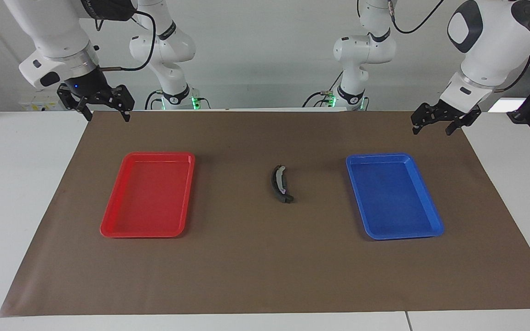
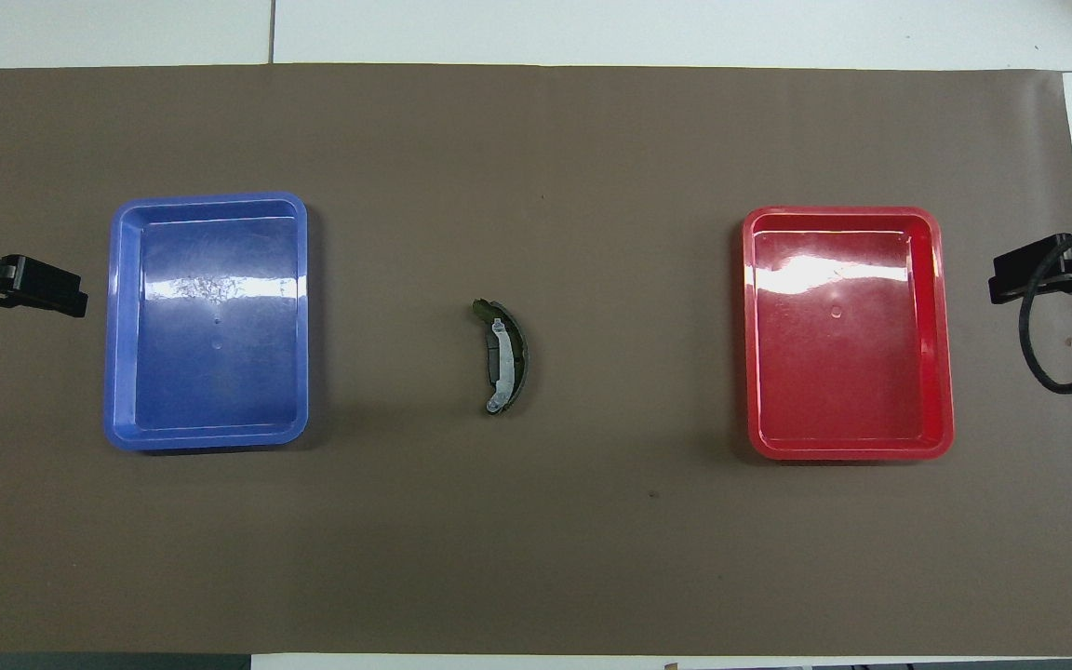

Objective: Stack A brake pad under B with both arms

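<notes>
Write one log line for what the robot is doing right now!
left gripper: open, raised by blue tray | right gripper: open, raised near red tray | B: mid-mat, between trays, untouched
</notes>
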Robot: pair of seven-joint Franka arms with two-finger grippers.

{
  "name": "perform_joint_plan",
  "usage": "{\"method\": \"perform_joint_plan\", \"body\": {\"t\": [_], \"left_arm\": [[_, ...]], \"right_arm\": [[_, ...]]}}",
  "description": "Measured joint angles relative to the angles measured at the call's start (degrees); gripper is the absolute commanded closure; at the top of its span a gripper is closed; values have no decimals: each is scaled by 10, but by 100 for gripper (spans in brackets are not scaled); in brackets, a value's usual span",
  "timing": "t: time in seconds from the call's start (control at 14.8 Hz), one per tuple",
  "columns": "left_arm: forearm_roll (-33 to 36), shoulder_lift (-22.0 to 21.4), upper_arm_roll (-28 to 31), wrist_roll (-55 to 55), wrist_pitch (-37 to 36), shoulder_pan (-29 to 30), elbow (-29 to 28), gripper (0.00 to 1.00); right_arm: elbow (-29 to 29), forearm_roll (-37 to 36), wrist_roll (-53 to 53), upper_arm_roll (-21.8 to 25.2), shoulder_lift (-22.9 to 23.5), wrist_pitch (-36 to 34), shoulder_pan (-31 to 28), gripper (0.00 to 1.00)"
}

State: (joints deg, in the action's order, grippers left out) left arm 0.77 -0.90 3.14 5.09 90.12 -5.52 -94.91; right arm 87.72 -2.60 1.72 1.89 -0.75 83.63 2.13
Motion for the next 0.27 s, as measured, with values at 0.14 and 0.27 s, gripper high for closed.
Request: {"method": "perform_joint_plan", "body": {"t": [0.14, 0.27], "left_arm": [[0, 0, 0, 0, 0, 0, 0, 0], [0, 0, 0, 0, 0, 0, 0, 0]], "right_arm": [[0, 0, 5, 0, 0, 0, 0, 1], [0, 0, 9, 0, 0, 0, 0, 1]]}}
